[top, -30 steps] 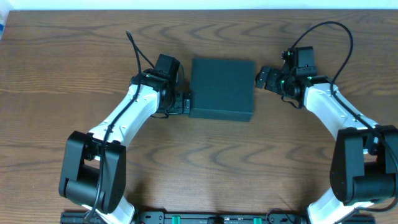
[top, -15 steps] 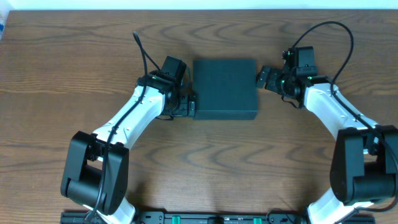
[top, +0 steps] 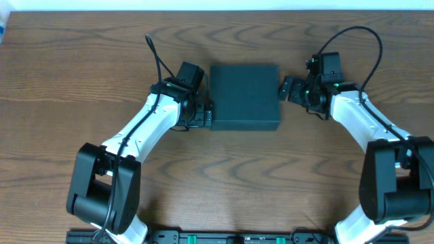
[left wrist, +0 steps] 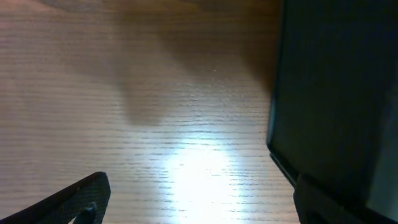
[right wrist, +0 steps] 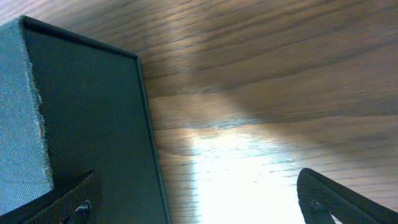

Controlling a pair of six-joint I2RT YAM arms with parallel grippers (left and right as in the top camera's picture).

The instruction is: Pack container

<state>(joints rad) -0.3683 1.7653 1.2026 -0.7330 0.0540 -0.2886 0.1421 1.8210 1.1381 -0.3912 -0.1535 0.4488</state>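
Observation:
The container (top: 244, 96), a dark green-black square box with its lid shut, sits at the table's middle back. My left gripper (top: 203, 113) is open at the box's left side near its front corner; in the left wrist view one finger lies against the box wall (left wrist: 339, 93). My right gripper (top: 285, 88) is open at the box's right side. In the right wrist view the box (right wrist: 87, 124) fills the left, with one finger over its wall and the other over bare table.
The brown wood table (top: 224, 176) surrounds the box. A cable loops above each arm. No snack packets are in view.
The left gripper pushed the box a little to the right a second ago; since then both have held still. The right gripper has shifted slightly.

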